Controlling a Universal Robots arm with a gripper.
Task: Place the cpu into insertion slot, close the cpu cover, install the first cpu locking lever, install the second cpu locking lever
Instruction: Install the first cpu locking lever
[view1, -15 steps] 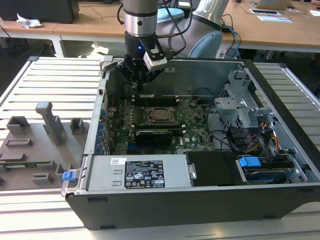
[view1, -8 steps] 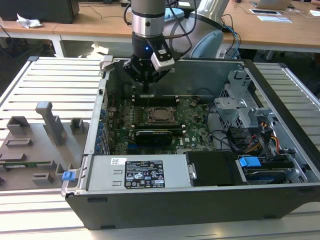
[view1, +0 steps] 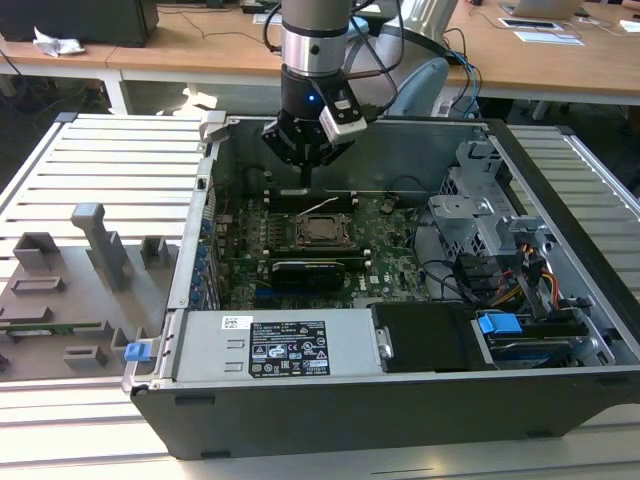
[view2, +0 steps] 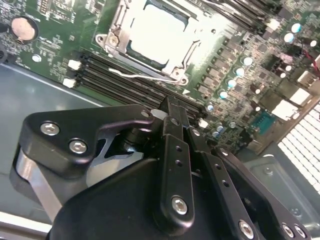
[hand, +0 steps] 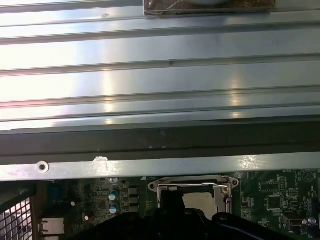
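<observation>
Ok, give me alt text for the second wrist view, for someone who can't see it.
The black gripper hangs with fingers together over a green motherboard, just short of the cpu. The cpu sits in its socket under the silvery cpu cover, with a thin wire lever along the near edge beside black memory slots.

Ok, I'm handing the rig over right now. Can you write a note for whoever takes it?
Gripper: fingers shut, holding nothing, hovering over the memory slots beside the socket.
The cpu sits in the insertion slot, inside the open computer case.
The cpu cover lies down over the chip.
Done: cpu placed, and the cover looks closed.
Left: the locking levers. One wire lever lies loose along the socket edge nearest the gripper and looks unlatched. I cannot tell the state of the other.
</observation>
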